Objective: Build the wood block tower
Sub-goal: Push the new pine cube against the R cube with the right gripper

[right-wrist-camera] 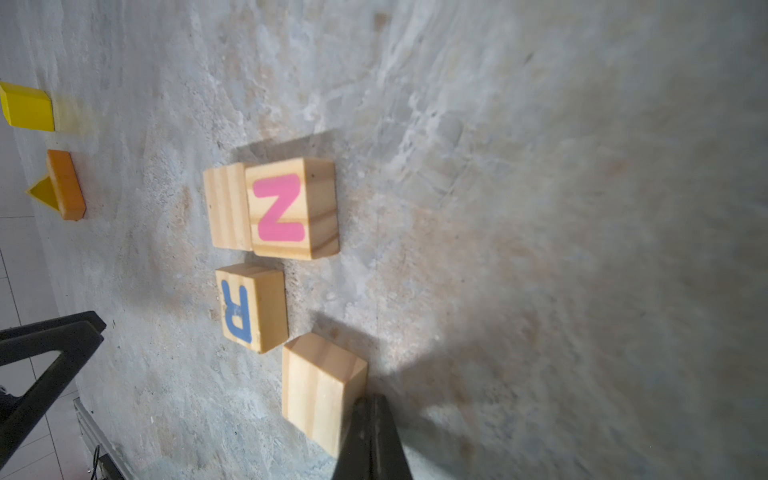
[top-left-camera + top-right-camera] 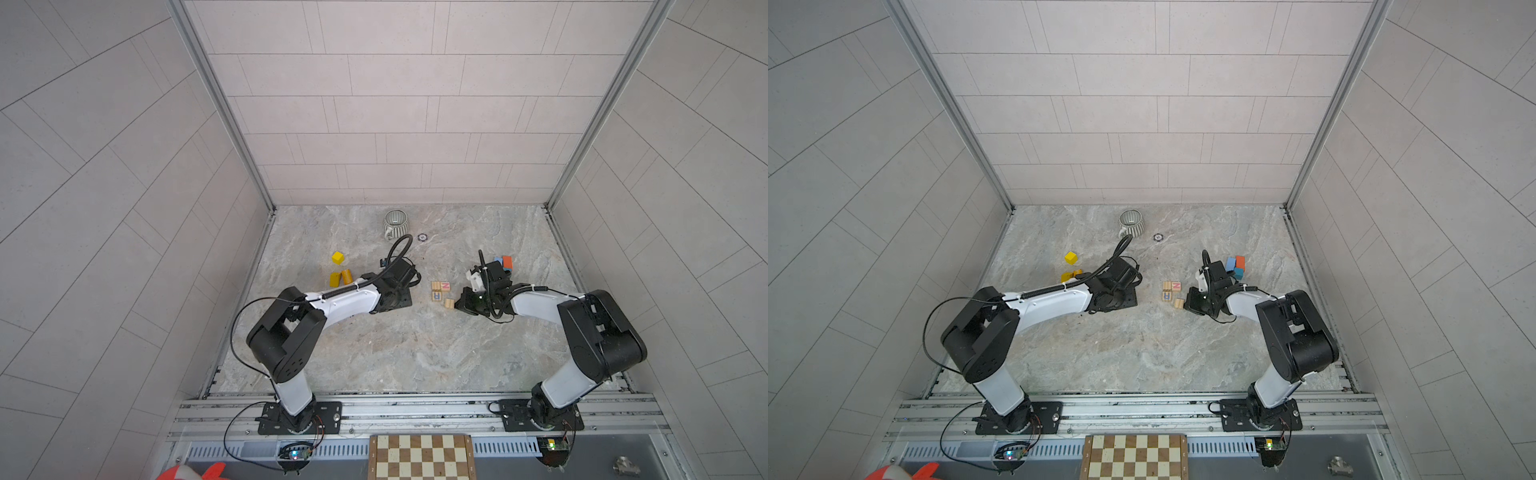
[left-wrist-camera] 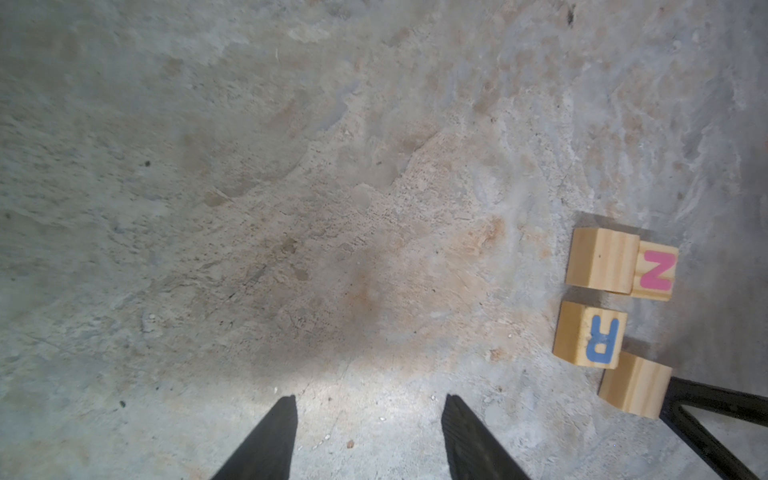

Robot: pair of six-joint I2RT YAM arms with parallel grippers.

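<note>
Right gripper [image 1: 370,405] closed — beside plain cube [image 1: 320,386], left gripper [image 3: 370,401] parted

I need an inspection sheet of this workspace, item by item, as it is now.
Surface: marbled table, no spill seen.
Job's things: four wood cubes loose at centre, none stacked; yellow cube and yellow and orange pieces at left; blue and red blocks by the right arm.
Clutter: grey cup, small ring, chessboard off the table.
Tools: left tool open, empty; right tool shut, tip beside a plain cube.
Cables: black loop above the left wrist.
Surroundings: tiled walls, metal rail.
</note>
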